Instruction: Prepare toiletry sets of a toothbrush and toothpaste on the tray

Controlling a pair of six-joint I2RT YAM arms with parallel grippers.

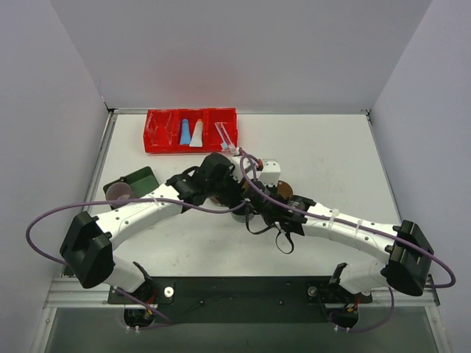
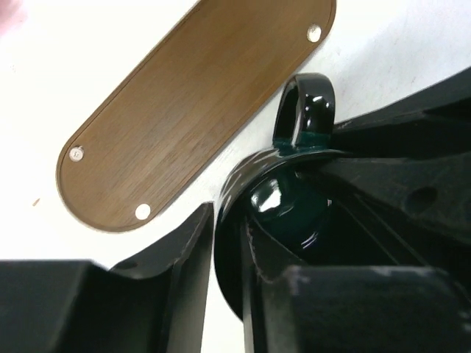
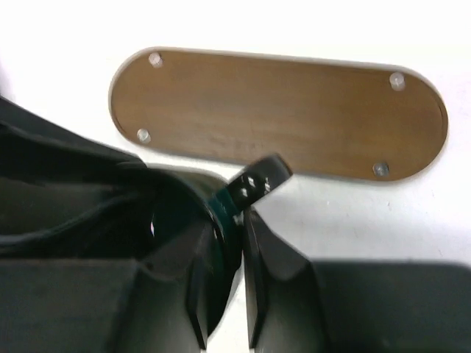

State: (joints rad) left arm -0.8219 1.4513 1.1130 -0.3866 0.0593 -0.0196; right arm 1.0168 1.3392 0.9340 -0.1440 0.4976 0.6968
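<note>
Squeezing the rim of the green mug (image 2: 294,213) with the right gripper as the left gripper (image 2: 227,220) opens, just beside the brown tray (image 2: 191,110) lying flat on the table (image 1: 331,147), with the blue tube (image 1: 185,132), white tube (image 1: 196,135) and toothbrushes (image 1: 224,136) lying in the red bin (image 1: 157,134).

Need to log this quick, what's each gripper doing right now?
Left gripper: opening on the dark green mug, on its wall.
Right gripper: looks shut on the same mug, near its handle.
</note>
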